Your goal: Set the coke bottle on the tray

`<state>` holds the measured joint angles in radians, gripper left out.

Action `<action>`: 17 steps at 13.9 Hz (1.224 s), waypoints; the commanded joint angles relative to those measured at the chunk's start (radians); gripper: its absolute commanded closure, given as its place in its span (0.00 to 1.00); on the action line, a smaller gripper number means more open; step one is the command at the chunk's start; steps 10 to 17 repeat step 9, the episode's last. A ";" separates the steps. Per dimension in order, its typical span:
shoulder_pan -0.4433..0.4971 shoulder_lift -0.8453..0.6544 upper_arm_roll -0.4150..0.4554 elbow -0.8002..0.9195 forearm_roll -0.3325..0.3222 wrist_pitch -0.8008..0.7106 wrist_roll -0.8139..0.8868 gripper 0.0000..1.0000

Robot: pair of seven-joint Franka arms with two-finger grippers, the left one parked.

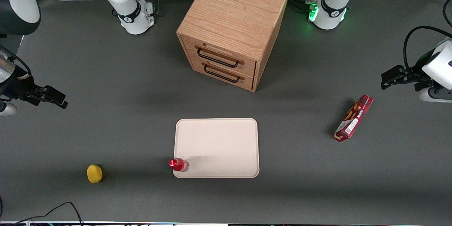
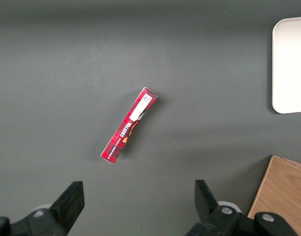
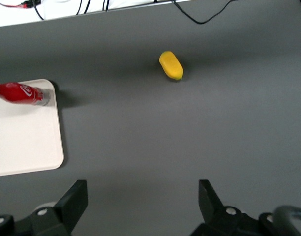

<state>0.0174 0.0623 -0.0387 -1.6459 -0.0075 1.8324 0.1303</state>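
Note:
The coke bottle, small and red with a red cap, stands upright on the tray, at the tray's corner nearest the front camera on the working arm's side. It also shows in the right wrist view on the tray's corner. My right gripper is open and empty, raised above bare table toward the working arm's end, well away from the bottle and the tray. Its two fingers stand wide apart over grey table.
A wooden two-drawer cabinet stands farther from the front camera than the tray. A yellow lemon-like object lies near the front edge; it also shows in the right wrist view. A flat red snack box lies toward the parked arm's end.

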 commanded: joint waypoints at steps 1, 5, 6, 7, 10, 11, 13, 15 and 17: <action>0.006 -0.003 0.003 0.044 -0.005 -0.050 -0.009 0.00; -0.002 0.002 0.003 0.044 -0.006 -0.050 -0.008 0.00; -0.005 0.004 0.003 0.043 -0.005 -0.050 -0.008 0.00; -0.007 0.011 0.003 0.044 -0.005 -0.050 -0.012 0.00; -0.008 0.014 0.002 0.043 -0.005 -0.050 -0.023 0.00; -0.008 0.014 0.002 0.043 -0.005 -0.050 -0.023 0.00; -0.008 0.014 0.002 0.043 -0.005 -0.050 -0.023 0.00; -0.008 0.014 0.002 0.043 -0.005 -0.050 -0.023 0.00; -0.008 0.014 0.002 0.043 -0.005 -0.050 -0.023 0.00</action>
